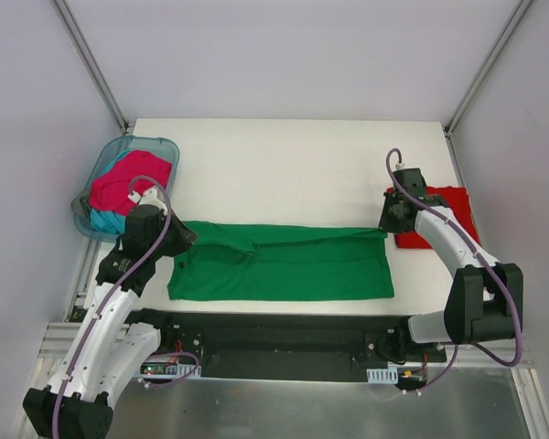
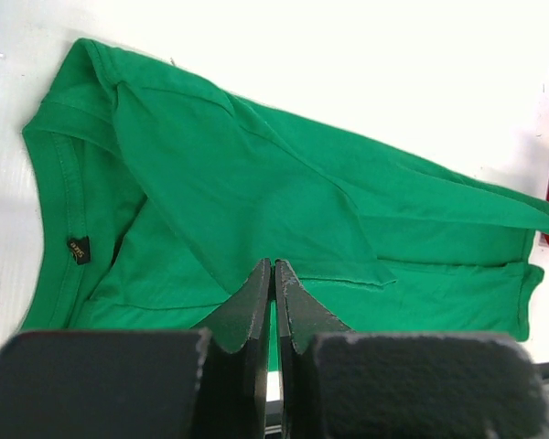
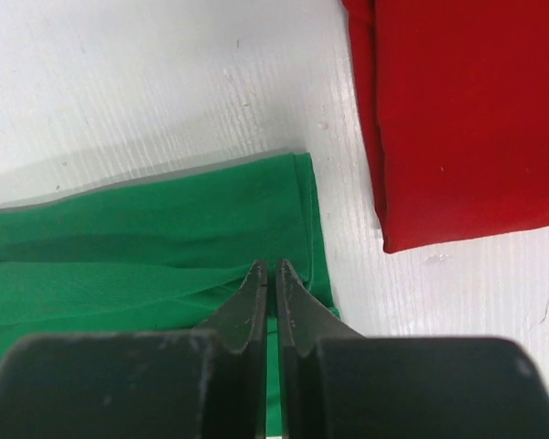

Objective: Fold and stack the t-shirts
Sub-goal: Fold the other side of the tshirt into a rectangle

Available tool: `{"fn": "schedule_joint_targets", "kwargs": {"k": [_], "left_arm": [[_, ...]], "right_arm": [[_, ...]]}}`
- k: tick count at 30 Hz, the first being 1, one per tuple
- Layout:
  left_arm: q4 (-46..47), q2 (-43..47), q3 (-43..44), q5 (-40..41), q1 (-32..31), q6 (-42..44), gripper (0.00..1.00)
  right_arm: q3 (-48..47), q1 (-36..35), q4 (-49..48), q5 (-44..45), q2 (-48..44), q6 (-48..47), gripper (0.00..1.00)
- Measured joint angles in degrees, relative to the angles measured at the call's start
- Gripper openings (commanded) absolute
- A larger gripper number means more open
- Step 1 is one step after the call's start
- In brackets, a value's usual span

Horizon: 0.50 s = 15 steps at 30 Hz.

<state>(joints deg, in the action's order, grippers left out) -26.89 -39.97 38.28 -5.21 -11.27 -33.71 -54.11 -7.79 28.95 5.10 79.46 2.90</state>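
White table [image 1: 284, 165] | green t-shirt [image 1: 284, 270] half-folded | left pincer [image 2: 273, 267], right pincer [image 3: 272, 267] both clamped on its edge | red t-shirt [image 1: 457, 206] folded

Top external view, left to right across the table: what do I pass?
Blue basket with pink t-shirt → left end effector → green t-shirt → right end effector → folded red t-shirt.

Watching from my station, the only marking I can find in the left wrist view is a small dark tag [image 2: 78, 249] sewn inside the neckband of the bright green t-shirt [image 2: 256, 201], carrying a few pale letters too small and blurred for me to read.
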Motion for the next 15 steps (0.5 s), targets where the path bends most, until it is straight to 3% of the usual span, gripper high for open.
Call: {"fn": "schedule_joint_targets", "kwargs": {"k": [15], "left_arm": [[-3.21,4.74,-4.68,1.25,-0.02,-2.4,0.0]], "right_arm": [[3.3,0.0,0.35,-1.31,-1.97,-0.13,0.04]]}}
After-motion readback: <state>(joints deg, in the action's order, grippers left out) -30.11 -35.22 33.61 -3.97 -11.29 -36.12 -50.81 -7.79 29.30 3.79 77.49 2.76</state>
